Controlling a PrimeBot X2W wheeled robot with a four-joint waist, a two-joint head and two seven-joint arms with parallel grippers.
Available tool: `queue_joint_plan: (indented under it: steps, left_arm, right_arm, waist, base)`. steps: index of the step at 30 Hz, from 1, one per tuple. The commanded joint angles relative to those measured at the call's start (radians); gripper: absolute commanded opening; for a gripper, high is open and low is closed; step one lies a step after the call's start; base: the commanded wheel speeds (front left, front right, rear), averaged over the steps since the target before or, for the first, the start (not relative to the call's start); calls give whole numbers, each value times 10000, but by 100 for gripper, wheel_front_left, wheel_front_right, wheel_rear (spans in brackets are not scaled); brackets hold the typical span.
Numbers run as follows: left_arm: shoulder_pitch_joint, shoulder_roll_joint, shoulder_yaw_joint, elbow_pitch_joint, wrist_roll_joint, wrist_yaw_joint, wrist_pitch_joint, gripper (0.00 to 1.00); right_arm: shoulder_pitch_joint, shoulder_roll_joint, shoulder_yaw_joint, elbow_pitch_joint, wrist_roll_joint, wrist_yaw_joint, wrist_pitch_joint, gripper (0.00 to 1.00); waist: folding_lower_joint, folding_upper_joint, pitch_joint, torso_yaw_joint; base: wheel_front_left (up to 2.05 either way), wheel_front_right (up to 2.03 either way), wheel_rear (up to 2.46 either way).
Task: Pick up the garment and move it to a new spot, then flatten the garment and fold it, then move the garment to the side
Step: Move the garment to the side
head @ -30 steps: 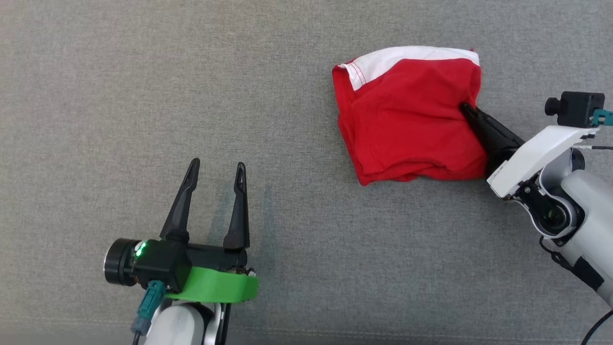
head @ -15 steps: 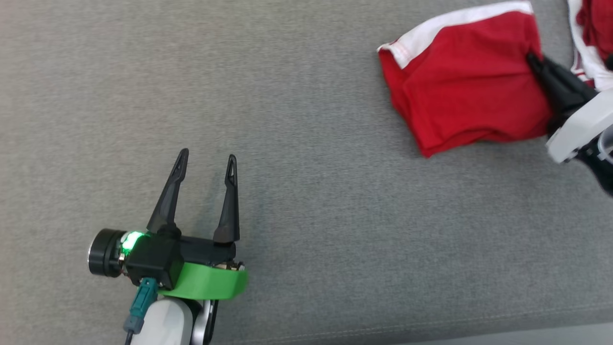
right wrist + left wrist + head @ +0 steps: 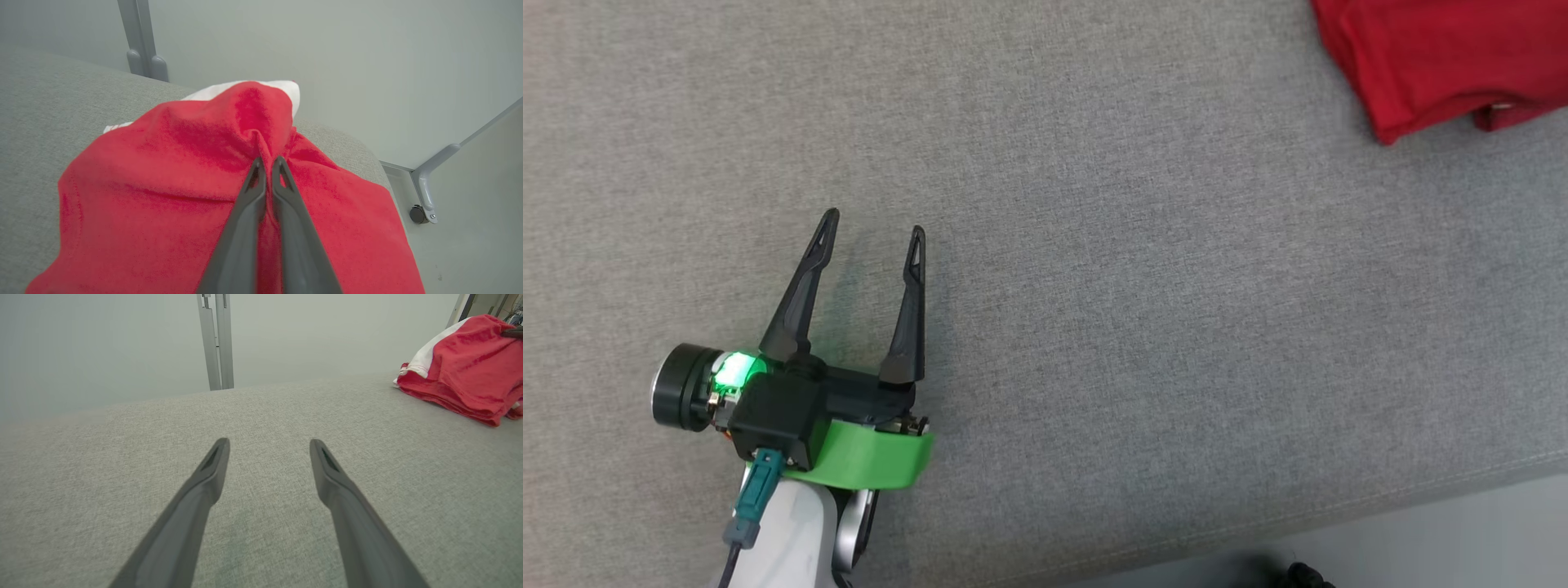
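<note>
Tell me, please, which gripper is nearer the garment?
Right. The right gripper is shut on a fold of the garment, while the left gripper is open over the grey surface, well away from it.

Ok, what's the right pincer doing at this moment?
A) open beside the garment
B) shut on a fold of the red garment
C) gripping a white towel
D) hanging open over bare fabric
B: the right wrist view shows the right pincer with fingers closed on a bunched ridge of the red garment, while the left pincer hangs open over the grey surface.
</note>
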Motion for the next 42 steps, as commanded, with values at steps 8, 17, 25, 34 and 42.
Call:
queue_joint_plan:
  steps: [8,17,25,34,42]
  left_arm:
    - [-192,165,-37,-123,231,-129,-28,100]
    - [-278,138,-181,-79,204,-169,-28,100]
    - [-252,72,-222,47,32,5,-28,100]
    - [179,4,-161,154,-132,178,-28,100]
    - [786,-43,73,294,-579,415,-28,100]
  right_arm:
    - [-92,-426,-1391,683,-1133,-21,-41,0]
    - [177,-430,-2881,1644,-1911,-21,-42,100]
    - [482,485,-5123,1672,-4258,-21,-39,100]
    - [2520,2784,-6562,-145,-5596,-21,-35,100]
    - [4133,4373,-6370,-1612,-5803,-21,-35,100]
  waist:
    - [0,-1,452,-10]
    - [0,-1,576,272]
    - [0,-1,226,439]
    - [0,-1,-964,455]
    - [0,-1,-2214,487]
  base:
    - [0,0,0]
    - [0,0,0]
    - [0,0,0]
    - [0,0,0]
    - [0,0,0]
